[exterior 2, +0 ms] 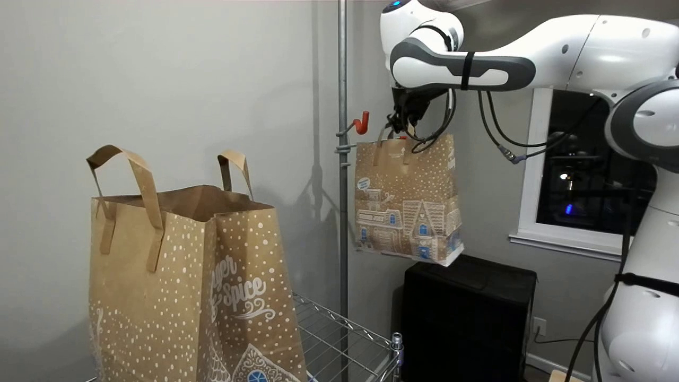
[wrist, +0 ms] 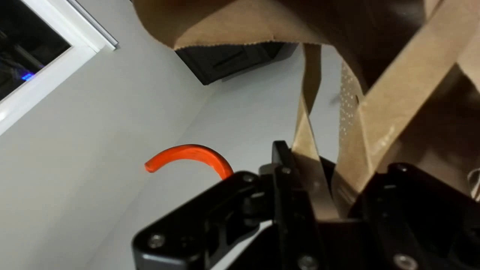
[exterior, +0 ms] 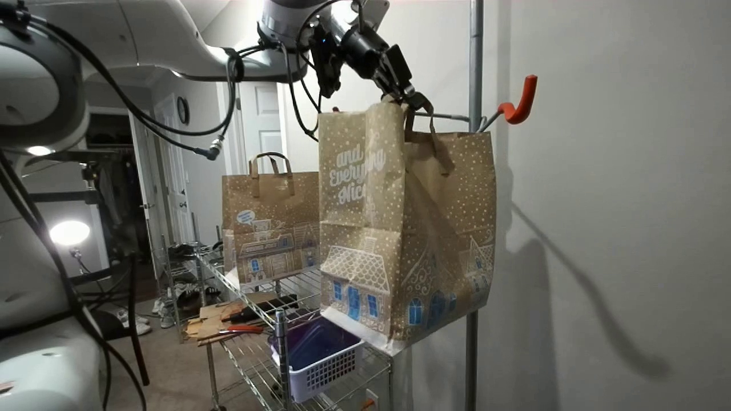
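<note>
Paper makes up the bag point(exterior: 406, 228), which hangs below the gripper point(exterior: 406, 96), just beside the upright pole point(exterior: 476, 57) and near the red hook point(exterior: 524, 103). The jaws are closed on a flat handle strap point(wrist: 310, 161); whether both loops are caught cannot be told. Thin walls point(exterior: 451, 240), creased at the side, suggest something light and soft that probably swings and buckles easily, while the folded base point(exterior: 360, 329) should be stiffer. The best hold is likely at the top of the handles, gathered together, since pinching a wall would crumple it and a hard tug might tear the strap ends. In the wrist view the interior point(wrist: 375, 33) is mostly dark, so any contents are unknown, and the fingertips point(wrist: 282, 153) blur into black. A red tip point(exterior 2: 402, 137) shows at the bag's rim in an exterior view, but whether it touches the paper is hidden.
</note>
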You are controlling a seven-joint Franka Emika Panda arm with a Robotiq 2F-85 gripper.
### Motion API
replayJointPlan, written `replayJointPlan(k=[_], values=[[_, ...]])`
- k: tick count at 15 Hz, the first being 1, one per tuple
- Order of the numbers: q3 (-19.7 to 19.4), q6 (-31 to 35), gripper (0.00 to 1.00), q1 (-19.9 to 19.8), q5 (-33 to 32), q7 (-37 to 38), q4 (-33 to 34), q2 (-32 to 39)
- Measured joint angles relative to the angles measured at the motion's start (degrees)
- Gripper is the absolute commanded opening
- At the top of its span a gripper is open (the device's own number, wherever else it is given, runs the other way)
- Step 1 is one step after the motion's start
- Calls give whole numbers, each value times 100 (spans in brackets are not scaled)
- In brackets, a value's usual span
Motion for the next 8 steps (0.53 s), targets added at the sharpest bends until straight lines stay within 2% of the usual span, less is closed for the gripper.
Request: replayJointPlan(k=[4,8], values=[[-24,158,6,-35,116,408,-206,-168],[-97,242,7,-43,531,423,-217,-453]])
